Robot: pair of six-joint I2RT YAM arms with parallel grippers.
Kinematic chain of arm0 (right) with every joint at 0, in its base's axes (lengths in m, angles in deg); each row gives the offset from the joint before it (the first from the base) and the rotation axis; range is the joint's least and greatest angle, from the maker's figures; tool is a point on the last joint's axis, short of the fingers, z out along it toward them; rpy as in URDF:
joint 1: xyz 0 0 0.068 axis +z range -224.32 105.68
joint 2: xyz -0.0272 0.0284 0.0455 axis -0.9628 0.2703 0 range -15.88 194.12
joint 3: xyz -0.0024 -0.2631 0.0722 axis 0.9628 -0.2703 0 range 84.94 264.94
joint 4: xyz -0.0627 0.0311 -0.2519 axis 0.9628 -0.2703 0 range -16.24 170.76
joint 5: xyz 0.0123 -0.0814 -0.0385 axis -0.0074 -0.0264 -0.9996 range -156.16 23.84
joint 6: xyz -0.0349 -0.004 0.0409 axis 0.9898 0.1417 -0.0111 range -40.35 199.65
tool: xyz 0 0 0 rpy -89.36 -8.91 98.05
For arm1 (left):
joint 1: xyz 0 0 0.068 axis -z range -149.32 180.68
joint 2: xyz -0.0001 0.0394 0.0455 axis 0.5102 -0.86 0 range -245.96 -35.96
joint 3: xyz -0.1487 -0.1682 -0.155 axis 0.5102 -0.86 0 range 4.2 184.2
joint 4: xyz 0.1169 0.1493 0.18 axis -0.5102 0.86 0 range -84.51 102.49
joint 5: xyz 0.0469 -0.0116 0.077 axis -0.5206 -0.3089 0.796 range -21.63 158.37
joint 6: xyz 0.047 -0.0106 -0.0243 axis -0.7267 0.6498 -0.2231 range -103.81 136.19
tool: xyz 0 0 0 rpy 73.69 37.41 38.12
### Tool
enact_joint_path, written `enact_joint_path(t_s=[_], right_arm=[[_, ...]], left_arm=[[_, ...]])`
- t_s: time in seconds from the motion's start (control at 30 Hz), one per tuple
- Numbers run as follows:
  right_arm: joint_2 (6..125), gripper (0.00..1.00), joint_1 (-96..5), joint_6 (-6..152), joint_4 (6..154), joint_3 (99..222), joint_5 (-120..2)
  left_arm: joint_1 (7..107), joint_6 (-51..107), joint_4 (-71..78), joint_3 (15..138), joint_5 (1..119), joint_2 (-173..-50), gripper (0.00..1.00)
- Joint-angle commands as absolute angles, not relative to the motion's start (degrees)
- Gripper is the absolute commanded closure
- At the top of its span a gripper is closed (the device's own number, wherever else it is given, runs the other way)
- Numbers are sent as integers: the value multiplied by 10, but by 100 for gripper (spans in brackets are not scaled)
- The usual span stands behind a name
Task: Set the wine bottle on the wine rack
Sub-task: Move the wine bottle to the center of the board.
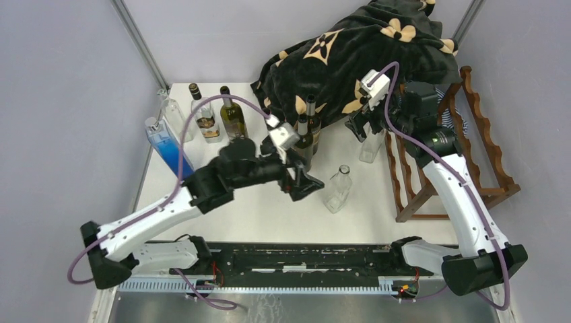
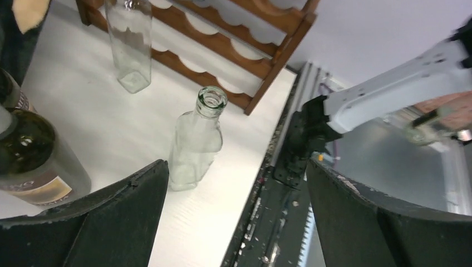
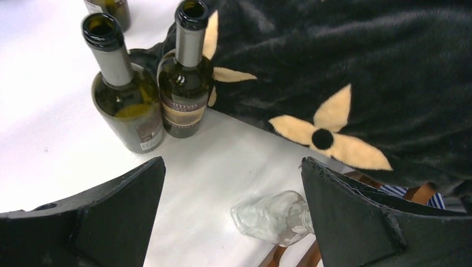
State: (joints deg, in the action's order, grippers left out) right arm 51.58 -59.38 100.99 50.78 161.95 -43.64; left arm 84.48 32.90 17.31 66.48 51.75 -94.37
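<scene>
While both grippers are wide open and hold nothing, the wine bottle stands upright on the table, not on the wine rack. A second wine bottle stands upright right behind it, against the edge of the black blanket with tan flower shapes.

Left gripper: released, just in front of the pair. In its wrist view the nearer wine bottle is just beside the left finger, outside the jaws; whether they touch, cannot tell. A clear bottle, table and the near rail show between the fingers.

Right gripper: released, up by the blanket edge near the rack's inner side. Its wrist view looks across at both dark bottles; the nearer one is apart from the fingers.

Rack: far right of the table, scalloped rails in tiers; the blanket lies over its back end.

Between the wine bottles and the rack:
- a clear bottle, upright, uncapped
- another clear bottle, just beside the rack, under the right gripper

Left edge of the table, well apart from both grippers:
- a blue bottle
- a green bottle
- two more bottles between the blue and the green
</scene>
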Motion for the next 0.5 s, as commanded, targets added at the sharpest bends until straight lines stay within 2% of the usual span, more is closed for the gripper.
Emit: enact_joint_path(t_s=[0.0,0.17,0.3,0.47], right_arm=[[501,2,-616,982,549,1613,-441],[500,2,-646,970,555,1607,-411],[501,2,-656,967,559,1598,-395],[500,2,-662,966,561,1593,-383]], left_arm=[[921,237,89,681,686,-1012,2],[982,222,80,721,819,-1109,2],[1003,234,77,747,874,-1167,2],[1007,240,64,765,913,-1218,9]])
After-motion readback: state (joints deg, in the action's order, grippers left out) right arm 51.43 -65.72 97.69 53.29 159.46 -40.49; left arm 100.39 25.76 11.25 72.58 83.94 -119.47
